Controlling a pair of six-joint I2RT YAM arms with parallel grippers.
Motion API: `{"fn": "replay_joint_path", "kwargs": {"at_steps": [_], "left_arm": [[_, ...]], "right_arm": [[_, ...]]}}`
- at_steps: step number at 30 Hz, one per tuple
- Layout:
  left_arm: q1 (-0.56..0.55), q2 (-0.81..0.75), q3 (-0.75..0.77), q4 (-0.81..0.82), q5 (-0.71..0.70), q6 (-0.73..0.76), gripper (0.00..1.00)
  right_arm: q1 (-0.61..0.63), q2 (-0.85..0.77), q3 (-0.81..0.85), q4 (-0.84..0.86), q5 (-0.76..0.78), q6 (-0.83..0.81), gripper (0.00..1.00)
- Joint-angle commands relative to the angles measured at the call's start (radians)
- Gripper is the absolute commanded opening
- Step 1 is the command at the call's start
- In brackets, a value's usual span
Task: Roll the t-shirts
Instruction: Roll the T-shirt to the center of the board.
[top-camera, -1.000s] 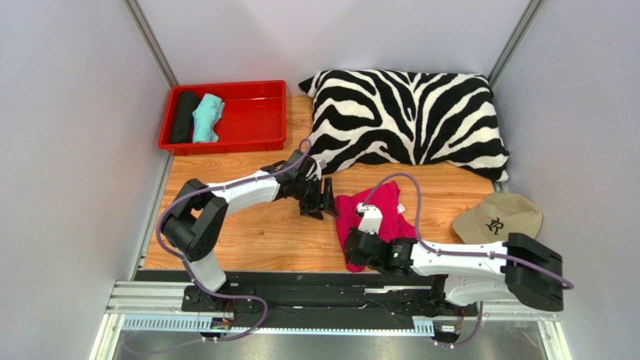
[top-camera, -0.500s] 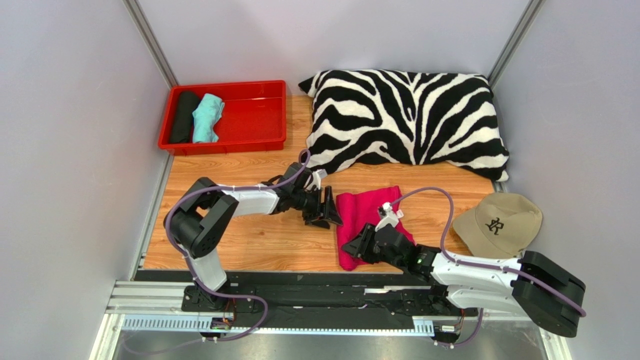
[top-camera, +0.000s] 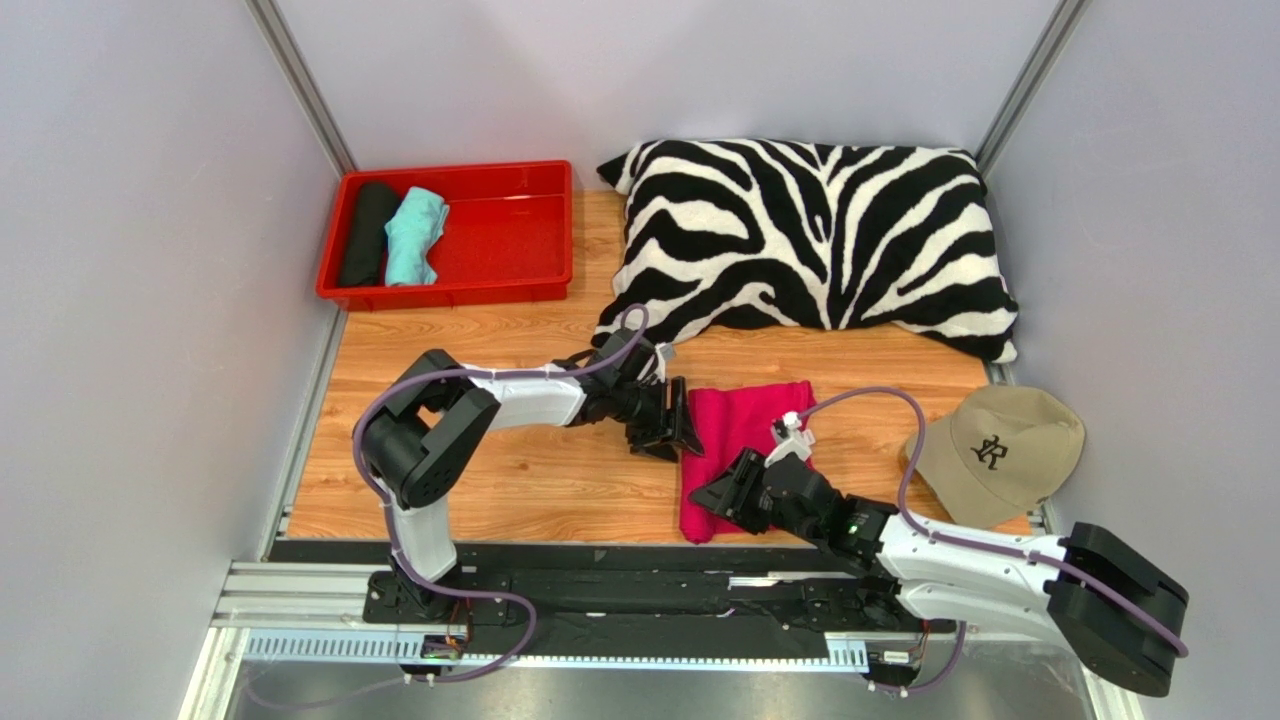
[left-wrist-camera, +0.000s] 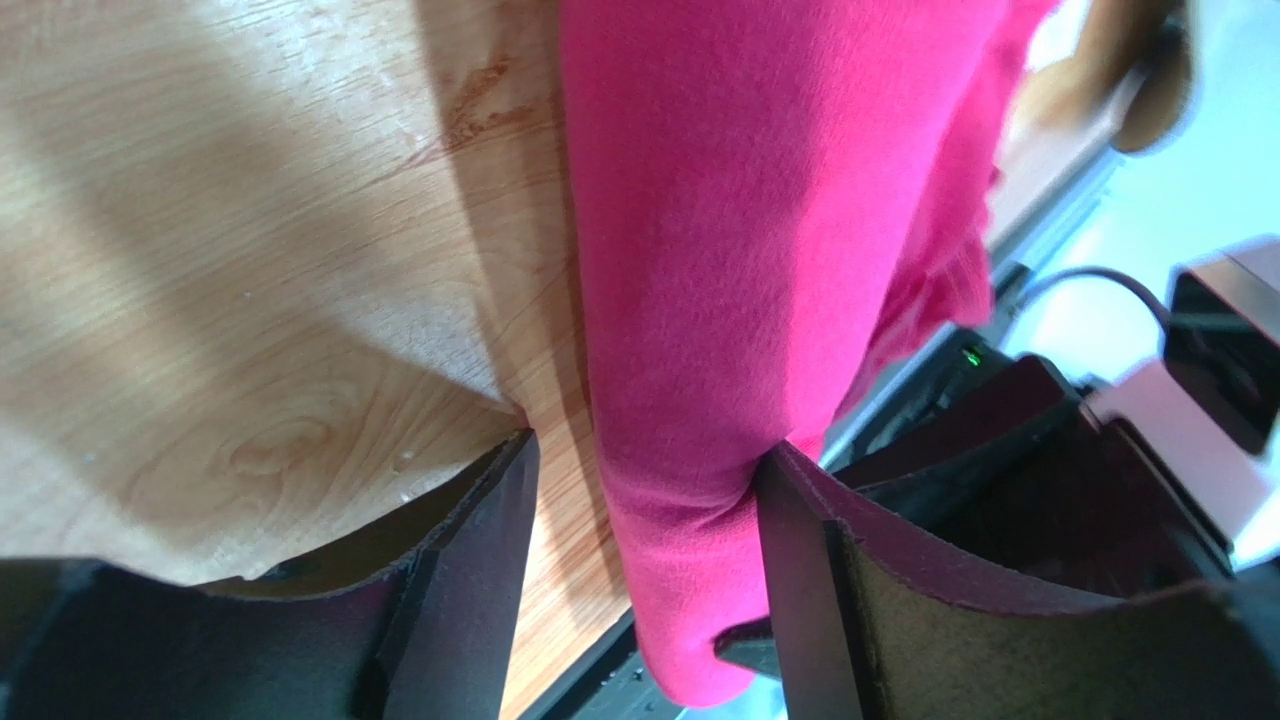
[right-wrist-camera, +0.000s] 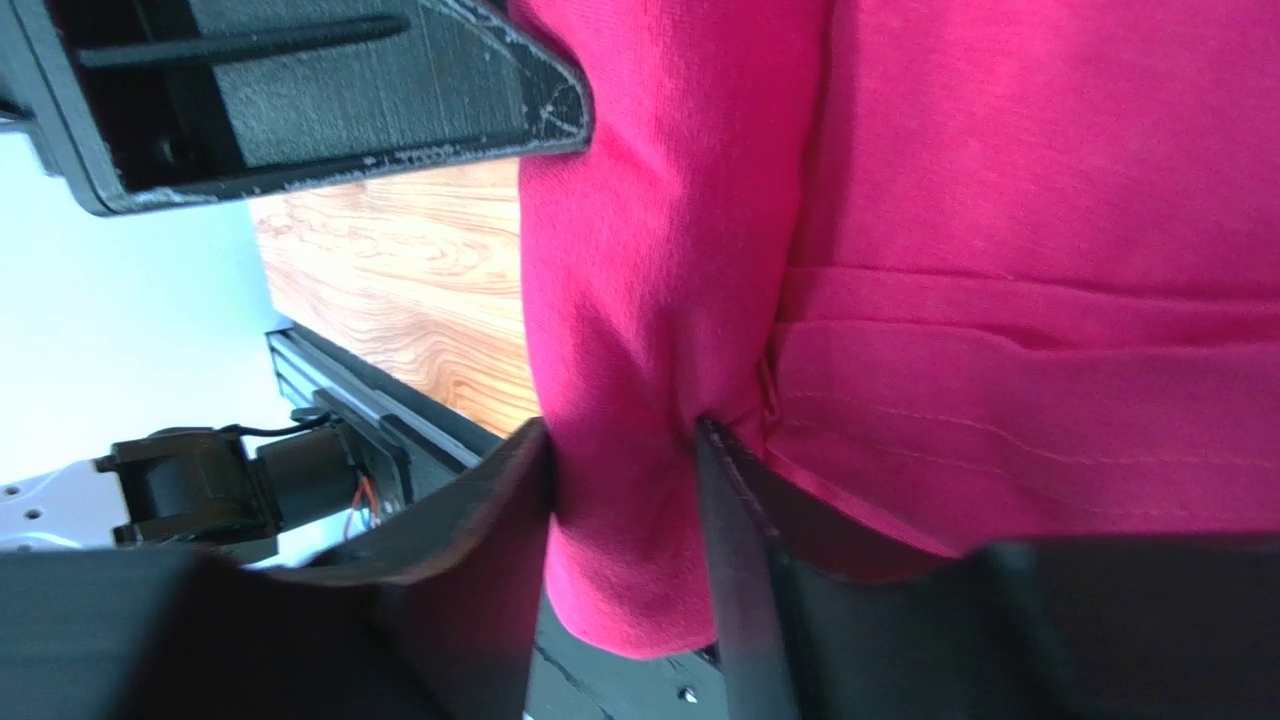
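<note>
Magenta t-shirt (top-camera: 744, 425) lies as a folded strip on the counter (top-camera: 511, 503), just near of the zebra pillow (top-camera: 812, 225) and left of the beige cap (top-camera: 999, 443). Your left jaws stand spread astride its left folded edge. Your right jaws are opening astride that fold at its near end. You seem to be starting the roll, so next take matched grips and turn the edge over evenly.

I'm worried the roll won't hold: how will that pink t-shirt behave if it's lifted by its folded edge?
Probably floppy: the pink t-shirt puckers where the right gripper's parted fingers press around its fold, so it would likely sag. Its soft knit lies flat on the table, so it seems light, unlikely to roll.
</note>
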Motion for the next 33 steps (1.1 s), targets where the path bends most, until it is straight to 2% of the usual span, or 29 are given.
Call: {"fn": "replay_joint_path", "kwargs": {"at_steps": [1,6,14,18,23,33], "left_arm": [[-0.039,0.036,0.113,-0.222,-0.161,-0.01,0.62],[-0.073,0.062,0.187,-0.357,-0.241,-0.006,0.6],[-0.092,0.077,0.233,-0.427,-0.274,0.0,0.6],[-0.095,0.083,0.251,-0.447,-0.276,0.01,0.6],[-0.096,0.088,0.259,-0.458,-0.274,0.014,0.6],[-0.096,0.093,0.271,-0.472,-0.271,0.025,0.6]], "right_arm": [[0.002,-0.046,0.069,-0.233,0.037,-0.031,0.5],[0.005,-0.044,0.187,-0.477,0.109,-0.083,0.54],[0.1,0.058,0.376,-0.65,0.255,-0.14,0.57],[0.149,0.149,0.505,-0.736,0.325,-0.164,0.6],[0.211,0.343,0.646,-0.842,0.413,-0.194,0.64],[0.251,0.661,0.824,-0.997,0.463,-0.178,0.6]]}}
